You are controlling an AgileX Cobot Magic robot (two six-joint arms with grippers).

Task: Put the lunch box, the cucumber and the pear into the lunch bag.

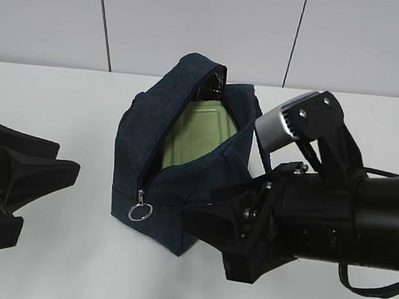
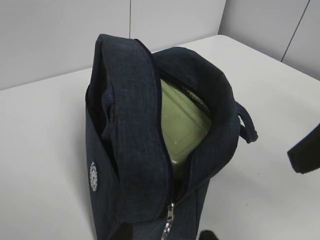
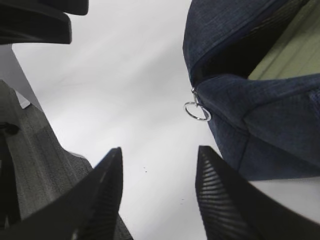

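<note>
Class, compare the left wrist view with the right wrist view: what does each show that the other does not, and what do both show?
Only the left wrist view shows the white round emblem on the bag's side and a loop handle hanging off its far side.

Only the right wrist view shows the right gripper's two ribbed jaws standing apart with nothing between them, over the bare table.

Both show the lunch bag with its top unzipped, the green lid of the lunch box inside it, and the metal ring pull at the end of the zipper.

**Open jaws beside the bag's ring pull**

The right gripper (image 3: 157, 192) hangs over the white table (image 3: 125, 90), jaws apart, empty. Far right stands the lunch bag (image 3: 260, 115), unzipped, ring pull (image 3: 197, 111) dangling; pale green inside, probably the lunch box (image 3: 290, 55).
</note>
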